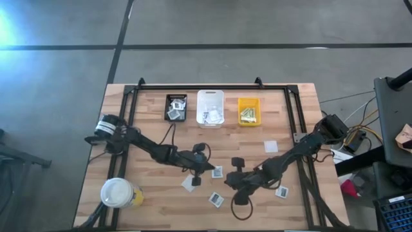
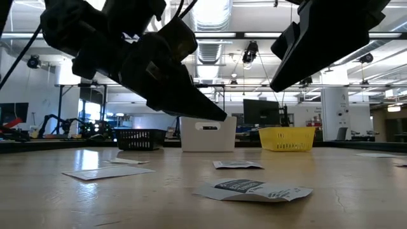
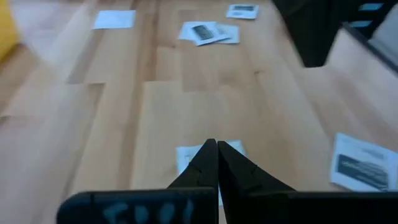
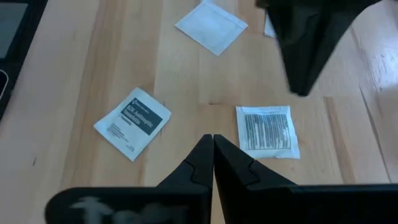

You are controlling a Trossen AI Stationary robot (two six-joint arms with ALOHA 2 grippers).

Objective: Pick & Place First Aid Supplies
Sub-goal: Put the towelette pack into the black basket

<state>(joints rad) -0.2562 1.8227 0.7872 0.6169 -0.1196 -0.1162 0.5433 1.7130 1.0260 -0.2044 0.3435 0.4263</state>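
The first aid supplies are small flat paper packets lying flat on the wooden table: one with a barcode (image 4: 267, 130), one with a dark printed patch (image 4: 132, 122), a plain white one (image 4: 211, 25), and others (image 1: 282, 191) (image 1: 271, 146). My left gripper (image 1: 211, 167) is shut and empty. Its tips (image 3: 212, 144) hover over a white packet (image 3: 235, 149), and in the low view they (image 2: 219, 116) stand clear above the table. My right gripper (image 1: 227, 183) is shut and empty too, with its tips (image 4: 212, 138) above bare wood between two packets.
At the far side of the table stand a black bin (image 1: 176, 107), a white bin (image 1: 210, 107) and a yellow bin (image 1: 249, 111), each holding packets. A large white-lidded cup (image 1: 118, 193) stands at the near left corner. The two grippers are close together at mid-table.
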